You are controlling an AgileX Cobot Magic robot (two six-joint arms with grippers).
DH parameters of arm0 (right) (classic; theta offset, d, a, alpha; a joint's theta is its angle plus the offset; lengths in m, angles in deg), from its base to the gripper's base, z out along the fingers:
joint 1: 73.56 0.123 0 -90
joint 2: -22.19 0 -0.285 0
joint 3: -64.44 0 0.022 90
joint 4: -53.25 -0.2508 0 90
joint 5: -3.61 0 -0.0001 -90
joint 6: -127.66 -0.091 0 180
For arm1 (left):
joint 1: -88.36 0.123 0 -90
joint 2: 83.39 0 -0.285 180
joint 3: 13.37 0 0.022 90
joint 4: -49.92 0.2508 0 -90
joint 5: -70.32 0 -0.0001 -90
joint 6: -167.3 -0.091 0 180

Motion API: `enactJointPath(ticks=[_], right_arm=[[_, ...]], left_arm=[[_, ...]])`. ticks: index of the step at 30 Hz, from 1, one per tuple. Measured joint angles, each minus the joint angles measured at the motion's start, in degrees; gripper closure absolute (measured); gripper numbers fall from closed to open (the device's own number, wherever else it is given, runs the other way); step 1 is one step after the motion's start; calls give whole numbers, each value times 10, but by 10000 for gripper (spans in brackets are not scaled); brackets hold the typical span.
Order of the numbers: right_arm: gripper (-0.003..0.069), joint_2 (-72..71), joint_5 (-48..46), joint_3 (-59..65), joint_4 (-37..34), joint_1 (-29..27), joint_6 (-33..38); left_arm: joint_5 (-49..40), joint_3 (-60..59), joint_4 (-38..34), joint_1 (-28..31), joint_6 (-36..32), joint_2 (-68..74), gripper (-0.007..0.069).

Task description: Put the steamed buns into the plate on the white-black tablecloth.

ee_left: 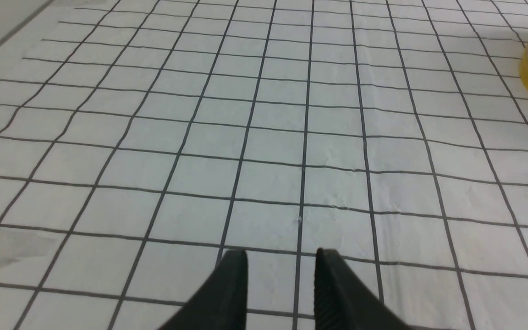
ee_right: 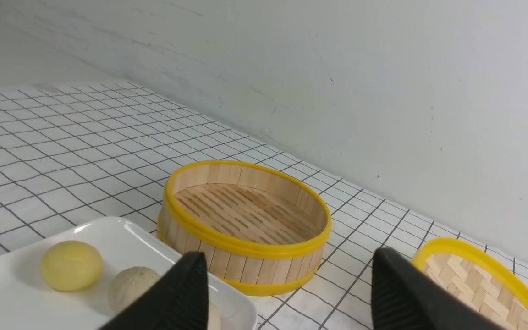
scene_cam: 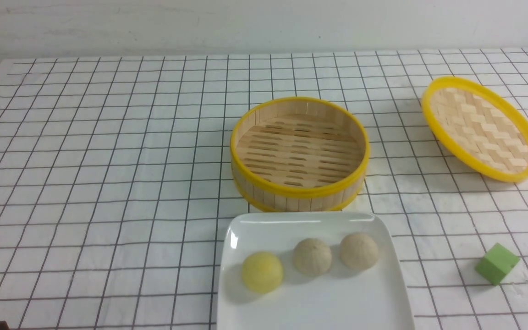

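Observation:
Three steamed buns lie in a row on the white plate (scene_cam: 314, 311) at the front middle of the white-black tablecloth (scene_cam: 108, 183): a yellow bun (scene_cam: 262, 272) and two beige buns (scene_cam: 312, 256) (scene_cam: 359, 250). The right wrist view shows the yellow bun (ee_right: 71, 266), one beige bun (ee_right: 131, 284) and the plate (ee_right: 7, 284); the other beige bun is mostly hidden behind a finger. My right gripper (ee_right: 289, 254) is open wide and empty, facing the basket. My left gripper (ee_left: 281, 253) hangs open over bare cloth, holding nothing. Neither gripper shows in the front view.
An empty yellow-rimmed bamboo steamer basket (scene_cam: 299, 153) stands just behind the plate. Its woven lid (scene_cam: 481, 128) lies tilted at the back right. A green cube (scene_cam: 497, 263) sits on the cloth right of the plate. A wall runs along the table's far edge.

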State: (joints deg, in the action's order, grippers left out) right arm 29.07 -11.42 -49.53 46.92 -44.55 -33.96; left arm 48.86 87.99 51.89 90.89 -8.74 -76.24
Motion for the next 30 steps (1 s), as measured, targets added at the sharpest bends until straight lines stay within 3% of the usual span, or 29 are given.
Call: enactJointPath(ticks=[22, 26, 30], right_arm=[[186, 0, -16, 0, 5, 0, 0], [186, 0, -73, 44, 29, 0, -7], [186, 0, -57, 99, 28, 0, -36]], left_arm=[[0, 0, 2, 0, 0, 0, 384], [0, 0, 2, 0, 0, 0, 384], [0, 0, 2, 0, 0, 0, 384]])
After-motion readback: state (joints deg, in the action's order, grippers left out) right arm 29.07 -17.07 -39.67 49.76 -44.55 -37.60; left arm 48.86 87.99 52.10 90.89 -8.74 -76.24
